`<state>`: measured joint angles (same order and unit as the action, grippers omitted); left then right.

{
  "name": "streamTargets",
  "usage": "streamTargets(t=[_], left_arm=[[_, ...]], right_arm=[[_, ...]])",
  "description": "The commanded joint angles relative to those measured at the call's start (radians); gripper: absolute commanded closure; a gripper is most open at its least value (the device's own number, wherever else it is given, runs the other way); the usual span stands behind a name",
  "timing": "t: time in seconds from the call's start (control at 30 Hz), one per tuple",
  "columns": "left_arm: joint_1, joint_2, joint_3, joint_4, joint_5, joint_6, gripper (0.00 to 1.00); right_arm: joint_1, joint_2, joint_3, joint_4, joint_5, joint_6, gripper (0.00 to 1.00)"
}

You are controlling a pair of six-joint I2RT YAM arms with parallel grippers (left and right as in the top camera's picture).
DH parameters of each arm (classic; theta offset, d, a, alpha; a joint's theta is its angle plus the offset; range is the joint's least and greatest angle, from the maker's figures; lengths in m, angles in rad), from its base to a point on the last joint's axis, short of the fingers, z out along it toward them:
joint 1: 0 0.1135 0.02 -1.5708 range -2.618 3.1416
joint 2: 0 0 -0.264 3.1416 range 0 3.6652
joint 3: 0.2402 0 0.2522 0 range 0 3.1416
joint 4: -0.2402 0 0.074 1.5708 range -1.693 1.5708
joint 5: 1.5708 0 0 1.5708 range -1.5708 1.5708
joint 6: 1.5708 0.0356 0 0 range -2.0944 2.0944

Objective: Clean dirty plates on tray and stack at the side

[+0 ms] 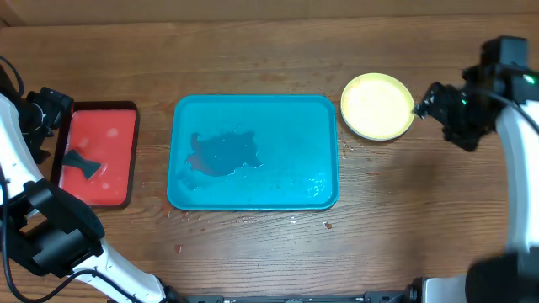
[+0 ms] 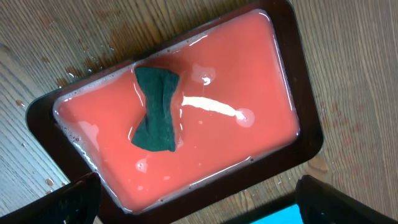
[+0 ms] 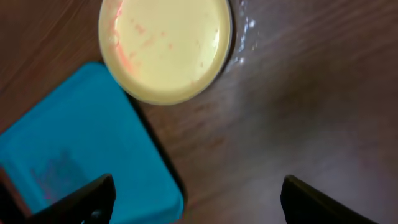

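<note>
The teal tray (image 1: 324, 151) lies mid-table with no plates on it, only a wet puddle; its corner also shows in the right wrist view (image 3: 81, 137). A yellow-green plate (image 1: 377, 105) sits on the table just right of the tray's far corner. In the right wrist view (image 3: 165, 46) it shows faint red smears near its rim. The white and light blue plates are not visible. My right gripper (image 1: 424, 104) (image 3: 199, 205) is open and empty beside that plate. My left gripper (image 1: 49, 114) (image 2: 199, 211) is open and empty over the red tray's edge.
A red tray (image 1: 109, 126) (image 2: 249, 93) with a dark rim holds pinkish liquid and a dark green sponge (image 1: 82, 162) (image 2: 157, 109) at the left. Water drops lie on the wood near the plate (image 3: 245, 37) and in front of the teal tray.
</note>
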<state>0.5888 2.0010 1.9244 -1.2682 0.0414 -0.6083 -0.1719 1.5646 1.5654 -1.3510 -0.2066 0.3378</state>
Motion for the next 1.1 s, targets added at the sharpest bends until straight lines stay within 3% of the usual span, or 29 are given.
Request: streamTargets(t=[0.0,0.2,0.67,0.83,0.9,1.07], left_arm=[[-0.007,0.015,0.002,-0.002,0.004,-0.005,0.00],[-0.007,0.015,0.002,-0.002,0.004,-0.005,0.00],[-0.007,0.015,0.002,-0.002,0.004,-0.005,0.00],[-0.007,0.015,0.002,-0.002,0.004,-0.005,0.00],[-0.007,0.015,0.002,-0.002,0.004,-0.005,0.00],[-0.007,0.015,0.002,-0.002,0.004,-0.005,0.00]], right_arm=[[0.034,-0.123,0.007,-0.057,-0.008,-0.027,0.00],[0.055,-0.227,0.007,-0.166,-0.008,-0.027,0.00],[0.055,-0.227,0.007,-0.227,0.050,-0.061,0.00],[0.060,-0.244,0.004,-0.134,0.011,-0.078,0.00],[0.103,-0.305,0.003,-0.024,0.002,-0.092,0.00],[0.254,-0.494,-0.108,0.204,0.009,-0.253,0.00]])
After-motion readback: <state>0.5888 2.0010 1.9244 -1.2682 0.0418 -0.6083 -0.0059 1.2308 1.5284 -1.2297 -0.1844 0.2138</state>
